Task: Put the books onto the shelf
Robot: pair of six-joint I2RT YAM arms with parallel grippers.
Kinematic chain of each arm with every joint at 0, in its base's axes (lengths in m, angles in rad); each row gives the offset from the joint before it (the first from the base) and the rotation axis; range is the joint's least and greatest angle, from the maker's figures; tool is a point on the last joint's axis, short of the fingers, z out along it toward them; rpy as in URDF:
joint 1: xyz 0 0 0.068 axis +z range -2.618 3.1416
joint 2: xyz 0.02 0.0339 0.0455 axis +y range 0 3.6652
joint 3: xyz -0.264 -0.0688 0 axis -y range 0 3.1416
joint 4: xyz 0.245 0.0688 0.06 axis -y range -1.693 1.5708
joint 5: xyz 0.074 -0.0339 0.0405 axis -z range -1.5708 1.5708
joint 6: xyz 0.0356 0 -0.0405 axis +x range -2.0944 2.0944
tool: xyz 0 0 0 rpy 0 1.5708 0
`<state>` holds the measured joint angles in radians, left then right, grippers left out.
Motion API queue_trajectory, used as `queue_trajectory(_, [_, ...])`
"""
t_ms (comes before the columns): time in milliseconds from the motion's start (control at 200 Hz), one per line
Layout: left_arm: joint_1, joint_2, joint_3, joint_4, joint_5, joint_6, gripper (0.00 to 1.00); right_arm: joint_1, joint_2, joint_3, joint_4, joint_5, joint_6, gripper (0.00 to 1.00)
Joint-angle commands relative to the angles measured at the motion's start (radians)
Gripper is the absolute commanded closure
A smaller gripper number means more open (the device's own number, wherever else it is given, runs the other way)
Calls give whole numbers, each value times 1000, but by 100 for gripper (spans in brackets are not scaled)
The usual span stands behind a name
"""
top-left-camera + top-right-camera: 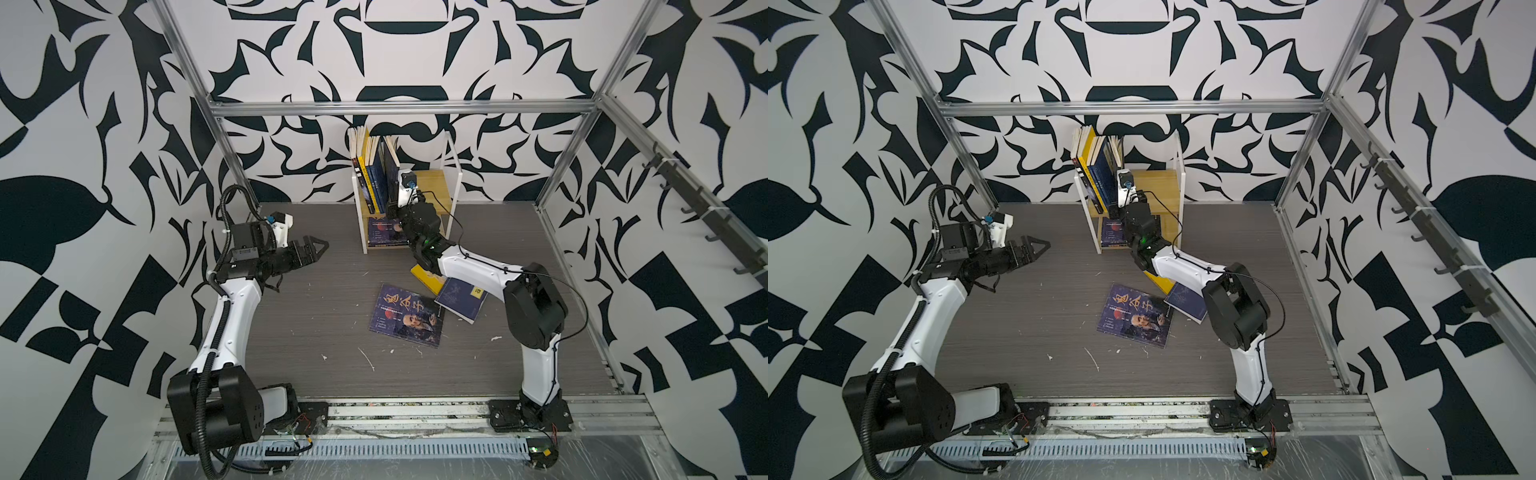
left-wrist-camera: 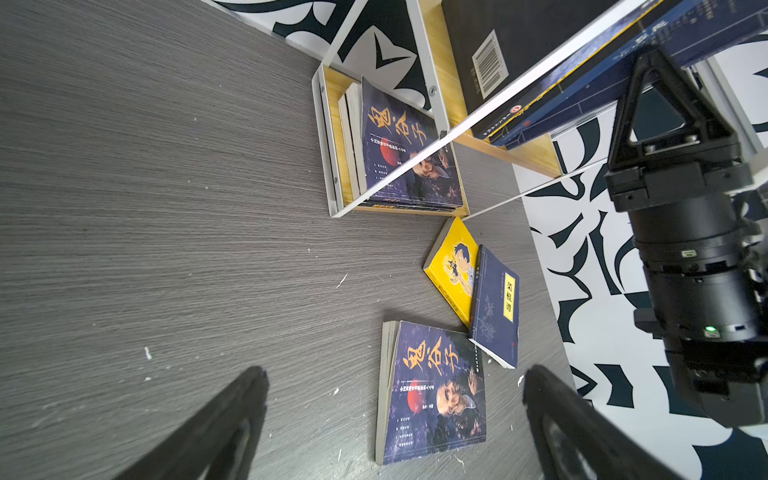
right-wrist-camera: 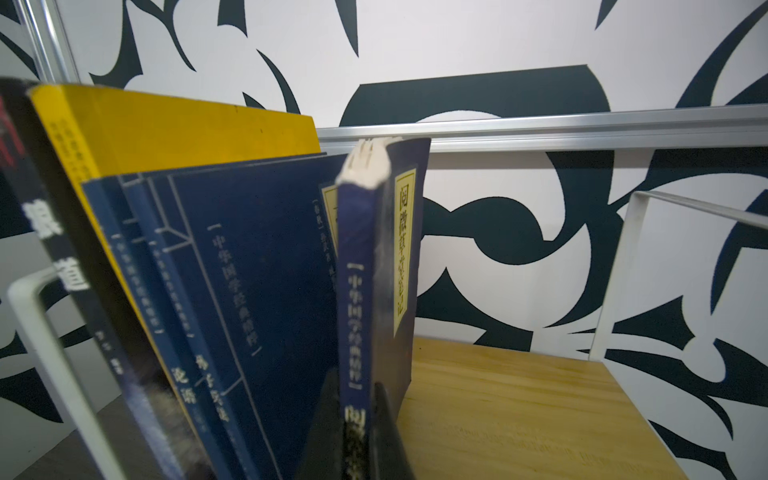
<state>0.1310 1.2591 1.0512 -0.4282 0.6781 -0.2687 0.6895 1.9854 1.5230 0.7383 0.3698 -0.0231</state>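
Navy books (image 1: pixel 407 316), yellow book (image 2: pixel 453 270), yellowish shelf (image 1: pixel 434 183), grey wood-grain table (image 1: pixel 324 332).

Grey tabletop (image 1: pixel 311 332), black-and-white patterned walls (image 1: pixel 415 62)

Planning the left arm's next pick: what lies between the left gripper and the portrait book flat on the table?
Nothing: in both top views only bare tabletop separates the left gripper from the portrait book.

i see the upper board (image 3: pixel 519 407) bare right of the standing books (image 3: pixel 249 270). three loose books (image 1: pixel 409 313) clutter the table (image 1: pixel 324 299) centre-right; left side open.
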Motion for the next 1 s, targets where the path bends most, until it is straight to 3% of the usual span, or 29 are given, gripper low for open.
queue_trajectory(0, [7,-9,-10,21,20,-1,0,19,-26,3,38,-47,0,91])
queue_trajectory(560, [13,-9,-15,29,21,-9,0,22,-91,-68,-16,-128,-52,69])
queue_trajectory(995, [18,6,-17,32,28,-15,0,44,-334,-329,-135,-143,11,67])
